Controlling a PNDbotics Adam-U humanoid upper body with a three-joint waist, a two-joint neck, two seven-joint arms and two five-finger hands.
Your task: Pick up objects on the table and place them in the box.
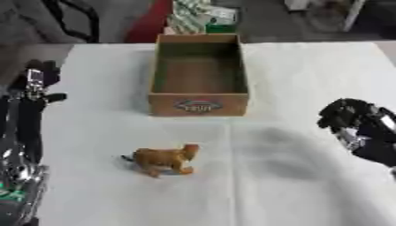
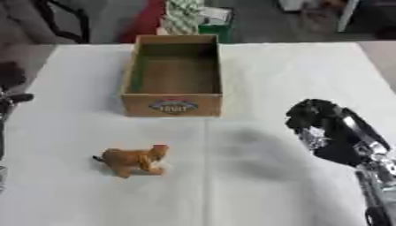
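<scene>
The orange toy animal (image 1: 164, 160) appears light and rigid; grasp its body with the curled, empty right hand (image 2: 318, 122).

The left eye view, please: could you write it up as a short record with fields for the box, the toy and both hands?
box: open cardboard box at the table's far middle, nothing visible inside
toy: small orange animal figure on the white table, nearer than the box, apart from it
left hand: at the left edge, touching nothing; fingers unclear
right hand: at the right edge, fingers curled, holding nothing
task state: toy not yet in box
</scene>
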